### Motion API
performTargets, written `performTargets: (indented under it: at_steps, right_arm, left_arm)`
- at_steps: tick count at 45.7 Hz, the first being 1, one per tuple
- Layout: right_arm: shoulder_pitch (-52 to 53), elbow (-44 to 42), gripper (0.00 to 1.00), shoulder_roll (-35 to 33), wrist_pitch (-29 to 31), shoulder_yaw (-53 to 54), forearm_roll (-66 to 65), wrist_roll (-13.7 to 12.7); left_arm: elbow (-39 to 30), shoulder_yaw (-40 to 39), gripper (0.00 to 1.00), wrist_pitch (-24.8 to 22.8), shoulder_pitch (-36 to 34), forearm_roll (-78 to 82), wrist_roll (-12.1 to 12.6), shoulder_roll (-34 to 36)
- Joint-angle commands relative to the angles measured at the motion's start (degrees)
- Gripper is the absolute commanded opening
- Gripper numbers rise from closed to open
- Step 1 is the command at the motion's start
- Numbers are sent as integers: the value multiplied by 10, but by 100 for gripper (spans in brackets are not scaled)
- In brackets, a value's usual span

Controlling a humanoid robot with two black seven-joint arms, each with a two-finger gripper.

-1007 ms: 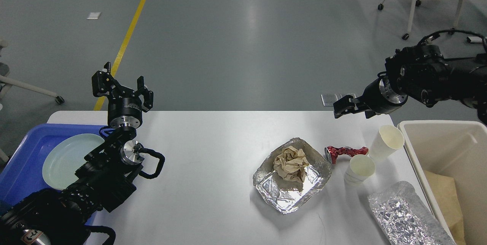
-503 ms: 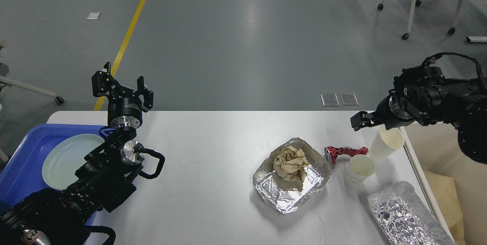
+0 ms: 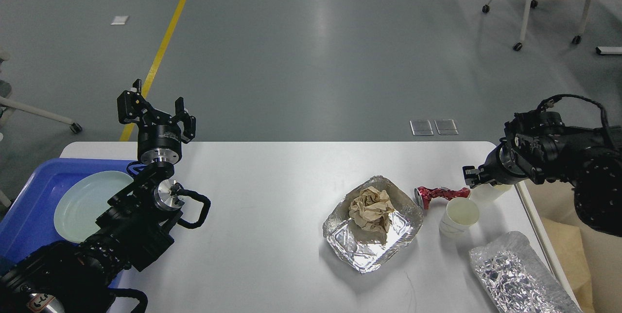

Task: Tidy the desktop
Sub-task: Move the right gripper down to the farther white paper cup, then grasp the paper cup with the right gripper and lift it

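Observation:
The white desktop (image 3: 272, 196) holds a square foil tray (image 3: 359, 250) with a crumpled brown paper ball (image 3: 371, 208) in it. To its right are a crushed red can (image 3: 440, 194), a white paper cup (image 3: 459, 216) and a crinkled foil wrap (image 3: 515, 274). A second paper cup (image 3: 488, 192) stands behind, partly hidden by my right gripper (image 3: 470, 175), which hangs low right at its rim. The right gripper's fingers look dark and small. My left gripper (image 3: 156, 114) is open, empty and raised over the table's far left edge.
A blue tray (image 3: 34, 191) with a pale green plate (image 3: 82, 203) sits at the left end, partly under my left arm. A cream bin (image 3: 543, 237) with brown paper inside stands off the right end, partly hidden by my right arm. Wheeled chairs stand on the floor behind.
My right arm has swung right and down, from above the table's far edge to the rear paper cup. The left arm and the objects have not moved.

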Motion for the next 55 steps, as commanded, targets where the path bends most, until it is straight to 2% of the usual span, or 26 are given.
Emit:
performTargets:
  at_steps: [1,2,3,18,29,36,48,55]
  right_arm:
    - [-2,-1,5,0,-6,0,0,-1]
    - [-2,-1,0,1,-6,0,0,-1]
    - [-2,-1,0,1,-7,0,0,-1]
    - [20,1,0,-1,-7,8,2,1]
    - [152,45,0,-26,24,16,3,10]
    - [317,162,0,-64,100,24,3,21]
    - [595,449,0,-113,197,60,4,19]
    - [729,606,0,-126,199,67,22,18]
  left_arm:
    - [0,0,100,0,-1,0,0,0]
    - [0,0,100,0,0,0,0,0]
    - [0,0,100,0,-1,0,0,0]
    - [0,0,100,0,0,0,-3,0]
    - [0,0,100,0,0,0,-3,0]
    - [0,0,100,0,0,0,-3,0]
    - [0,0,100,0,0,0,-3,0]
    - [0,0,100,0,0,0,-3,0]
